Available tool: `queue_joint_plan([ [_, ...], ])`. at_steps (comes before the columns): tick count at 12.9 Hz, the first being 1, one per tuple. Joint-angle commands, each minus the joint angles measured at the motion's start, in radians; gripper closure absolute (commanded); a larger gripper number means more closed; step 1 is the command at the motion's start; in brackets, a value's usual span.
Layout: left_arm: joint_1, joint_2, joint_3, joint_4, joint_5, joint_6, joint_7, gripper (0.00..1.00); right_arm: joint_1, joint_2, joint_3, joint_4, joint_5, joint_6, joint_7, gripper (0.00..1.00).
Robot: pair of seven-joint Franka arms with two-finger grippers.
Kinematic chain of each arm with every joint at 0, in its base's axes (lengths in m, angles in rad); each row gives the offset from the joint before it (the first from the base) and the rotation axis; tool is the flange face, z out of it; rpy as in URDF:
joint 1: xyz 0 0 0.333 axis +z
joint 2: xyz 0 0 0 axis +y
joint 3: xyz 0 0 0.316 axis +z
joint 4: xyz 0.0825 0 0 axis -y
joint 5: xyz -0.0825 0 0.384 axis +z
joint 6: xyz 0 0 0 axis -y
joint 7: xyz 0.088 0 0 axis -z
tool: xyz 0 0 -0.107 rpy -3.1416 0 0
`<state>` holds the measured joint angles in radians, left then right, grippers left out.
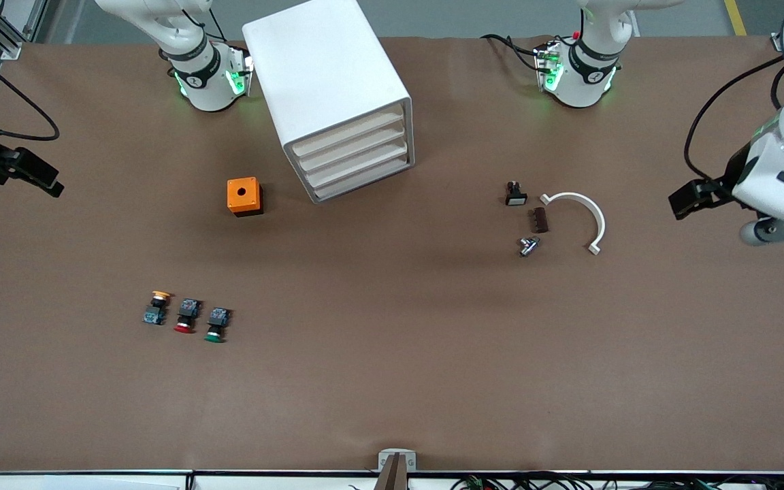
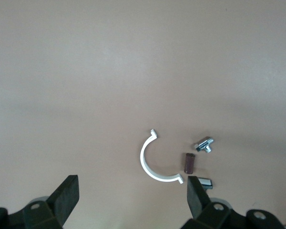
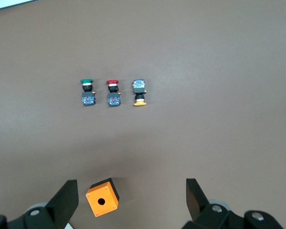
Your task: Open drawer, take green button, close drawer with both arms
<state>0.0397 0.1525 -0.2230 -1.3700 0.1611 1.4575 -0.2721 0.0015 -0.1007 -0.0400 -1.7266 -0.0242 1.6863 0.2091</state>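
The white cabinet [image 1: 327,75] stands between the two arm bases, and all of its beige-fronted drawers [image 1: 358,158] are pushed in. The green-capped button [image 1: 216,325] lies on its side on the table near the front camera, toward the right arm's end; the right wrist view shows it too [image 3: 87,92]. My right gripper [image 1: 41,178] hangs open and empty high over the right arm's end of the table [image 3: 132,198]. At the left arm's end my left gripper [image 1: 690,199] also hangs open and empty [image 2: 132,195].
A red-capped button [image 1: 186,316] and a yellow-capped one [image 1: 157,307] lie beside the green one. An orange box [image 1: 244,196] with a round hole sits beside the cabinet. Toward the left arm's end lie a white half-ring [image 1: 586,218], a brown piece [image 1: 540,220], a metal part [image 1: 528,246] and a small black part [image 1: 515,194].
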Motion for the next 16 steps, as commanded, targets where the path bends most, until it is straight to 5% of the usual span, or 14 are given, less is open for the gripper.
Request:
queue_joint_plan([
  [1,0.11,-0.094,-0.016,-0.081,-0.079,0.004,0.118,0.0,-0.014,-0.034,0.017,-0.022,-0.013,-0.001,0.01,0.0],
  [5,0.146,-0.161,-0.009,-0.139,-0.14,0.026,0.148,0.0,-0.015,-0.039,0.017,-0.021,-0.013,0.003,0.01,0.0],
  [8,0.019,-0.257,0.089,-0.268,-0.14,0.054,0.146,0.0,-0.015,-0.04,0.017,-0.021,-0.013,0.001,0.01,0.0],
  [11,-0.004,-0.352,0.099,-0.394,-0.14,0.122,0.134,0.0,-0.014,-0.039,0.019,-0.021,-0.013,0.001,0.012,0.0],
  [16,0.0,-0.349,0.088,-0.376,-0.137,0.12,0.139,0.0,-0.014,-0.04,0.019,-0.021,-0.013,-0.013,0.012,0.0],
])
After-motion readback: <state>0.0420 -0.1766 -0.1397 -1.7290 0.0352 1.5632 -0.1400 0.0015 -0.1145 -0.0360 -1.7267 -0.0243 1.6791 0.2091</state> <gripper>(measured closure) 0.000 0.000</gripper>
